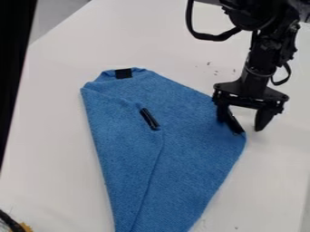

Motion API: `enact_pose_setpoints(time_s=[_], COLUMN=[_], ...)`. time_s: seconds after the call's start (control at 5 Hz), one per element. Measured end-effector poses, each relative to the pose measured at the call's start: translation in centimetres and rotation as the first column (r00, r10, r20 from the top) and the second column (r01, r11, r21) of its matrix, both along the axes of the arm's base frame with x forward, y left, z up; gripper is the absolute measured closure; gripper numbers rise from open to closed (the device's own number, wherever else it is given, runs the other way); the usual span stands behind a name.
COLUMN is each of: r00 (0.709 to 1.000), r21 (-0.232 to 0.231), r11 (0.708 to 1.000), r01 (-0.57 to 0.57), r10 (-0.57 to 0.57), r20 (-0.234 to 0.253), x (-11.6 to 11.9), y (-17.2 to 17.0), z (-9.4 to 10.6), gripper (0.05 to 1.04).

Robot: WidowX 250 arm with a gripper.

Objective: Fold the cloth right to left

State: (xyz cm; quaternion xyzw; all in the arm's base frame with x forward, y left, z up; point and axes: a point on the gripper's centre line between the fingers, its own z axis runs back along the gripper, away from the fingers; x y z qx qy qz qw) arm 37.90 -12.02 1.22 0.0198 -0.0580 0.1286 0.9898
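Gripper (243,124) fingers apart at right-hand black tab (237,127). Blue cloth (187,158) likely light, soft, floppy — pinch by that tab — loose edge may sag.

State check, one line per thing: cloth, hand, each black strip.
cloth: partly folded, left flap laid inward, right side not folded over
hand: open, lowered at the cloth's right corner
top strip: lying on the cloth near its top edge
middle strip: slanted, at the flap's inner corner
right strip: slanted, at the right corner, close by one finger
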Motion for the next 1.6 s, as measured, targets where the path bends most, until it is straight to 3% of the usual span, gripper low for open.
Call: enact_pose_setpoints(time_s=[0.2,0.4,0.6,0.8,1.0,1.2,1.4,1.6], r00=[1.0,1.0,1.0,1.0,0.999,0.995,0.987,0.969], r21=[-0.062,-0.083,-0.08,-0.056,-0.025,0.0,-0.004,-0.008], r11=[0.998,0.996,0.997,0.998,0.999,0.995,0.987,0.97], r01=[0.015,0.018,0.023,-0.005,-0.048,-0.099,-0.161,-0.244], r10=[-0.015,-0.018,-0.024,0.004,0.048,0.099,0.161,0.244], r20=[0.003,-0.01,-0.014,-0.026,-0.023,-0.014,0.011,0.044], x=[0.1,0.5,0.6,0.7,1.2,0.2,-1.5,-4.7], y=[-0.7,-0.3,-0.2,0.1,0.5,1.3,4.2,7.6], z=[0.0,-0.4,-0.3,0.1,1.0,2.0,3.1,3.6], gripper=[0.415,0.711,0.908,1.001,1.015,1.015,1.016,1.016])
